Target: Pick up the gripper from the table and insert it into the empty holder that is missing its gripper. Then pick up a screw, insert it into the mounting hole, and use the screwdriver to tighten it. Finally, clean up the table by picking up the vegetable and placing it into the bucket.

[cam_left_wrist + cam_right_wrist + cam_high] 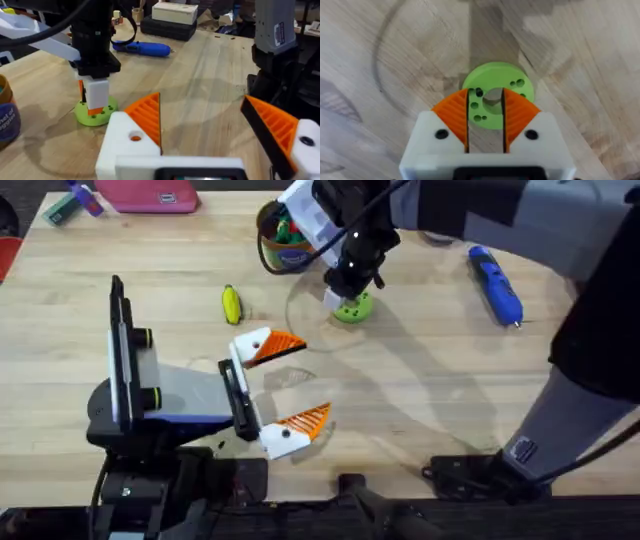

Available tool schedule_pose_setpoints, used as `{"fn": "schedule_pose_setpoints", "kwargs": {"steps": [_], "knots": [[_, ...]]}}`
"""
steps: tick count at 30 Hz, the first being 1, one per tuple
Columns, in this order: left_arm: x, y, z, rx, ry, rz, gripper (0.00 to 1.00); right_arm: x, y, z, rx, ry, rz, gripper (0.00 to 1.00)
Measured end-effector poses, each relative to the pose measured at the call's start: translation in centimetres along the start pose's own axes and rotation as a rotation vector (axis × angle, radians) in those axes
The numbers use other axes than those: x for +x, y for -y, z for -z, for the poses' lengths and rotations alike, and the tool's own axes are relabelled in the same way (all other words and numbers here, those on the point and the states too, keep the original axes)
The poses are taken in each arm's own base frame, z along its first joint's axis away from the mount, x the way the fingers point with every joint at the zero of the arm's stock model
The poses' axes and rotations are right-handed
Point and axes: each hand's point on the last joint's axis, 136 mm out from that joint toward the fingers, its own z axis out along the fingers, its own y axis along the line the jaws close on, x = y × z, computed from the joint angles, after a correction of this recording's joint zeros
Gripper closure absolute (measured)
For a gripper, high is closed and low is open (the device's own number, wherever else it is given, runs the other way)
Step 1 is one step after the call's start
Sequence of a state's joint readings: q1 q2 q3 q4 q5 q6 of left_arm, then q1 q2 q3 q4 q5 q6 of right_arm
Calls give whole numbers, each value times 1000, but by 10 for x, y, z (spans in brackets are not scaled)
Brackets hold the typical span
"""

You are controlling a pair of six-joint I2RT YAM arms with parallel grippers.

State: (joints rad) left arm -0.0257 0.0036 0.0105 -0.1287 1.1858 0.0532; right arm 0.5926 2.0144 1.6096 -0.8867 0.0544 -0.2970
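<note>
My left gripper [312,380] [200,105] rests open low over the table's middle. The orange gripper wedge [278,343] [147,117] sits in the white holder [254,345] [125,142] of its far finger, whose round hole shows orange. My right gripper [352,298] [485,95] [95,102] points down onto a green disc [353,310] [520,82], pads a narrow gap apart over the disc's centre. A hole is there, with the table showing through it. The blue screwdriver [497,283] [142,48] lies far right. The yellow vegetable [231,303] lies left of the disc. The bucket [283,242] stands behind.
The right arm [470,220] stretches across the far right of the table, above the screwdriver. A pink case [150,195] and small green and purple items [65,208] lie at the far left edge. Dark and pale boxes [172,20] stand beyond the table.
</note>
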Motion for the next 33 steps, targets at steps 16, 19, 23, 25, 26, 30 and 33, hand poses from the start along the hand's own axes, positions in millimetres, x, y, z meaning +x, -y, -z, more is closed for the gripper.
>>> {"fn": "schedule_pose_setpoints", "kwargs": {"steps": [16, 19, 23, 25, 26, 30, 33], "knots": [[0, 0, 0, 0, 0, 0, 15, 0, -7, -7, -41, -6, 0, 768], [0, 0, 0, 0, 0, 0, 15, 1, -7, -7, -43, -9, 0, 787], [0, 0, 0, 0, 0, 0, 16, 1, -8, -9, -48, -13, 0, 856], [0, 0, 0, 0, 0, 0, 15, 1, -8, -10, -47, -14, 1, 910], [0, 0, 0, 0, 0, 0, 15, 1, -8, -10, -47, -14, 3, 943], [0, 0, 0, 0, 0, 0, 15, 0, -8, -10, -46, -12, 3, 994], [0, 0, 0, 0, 0, 0, 14, 0, -8, -10, -47, -12, 3, 994]]}}
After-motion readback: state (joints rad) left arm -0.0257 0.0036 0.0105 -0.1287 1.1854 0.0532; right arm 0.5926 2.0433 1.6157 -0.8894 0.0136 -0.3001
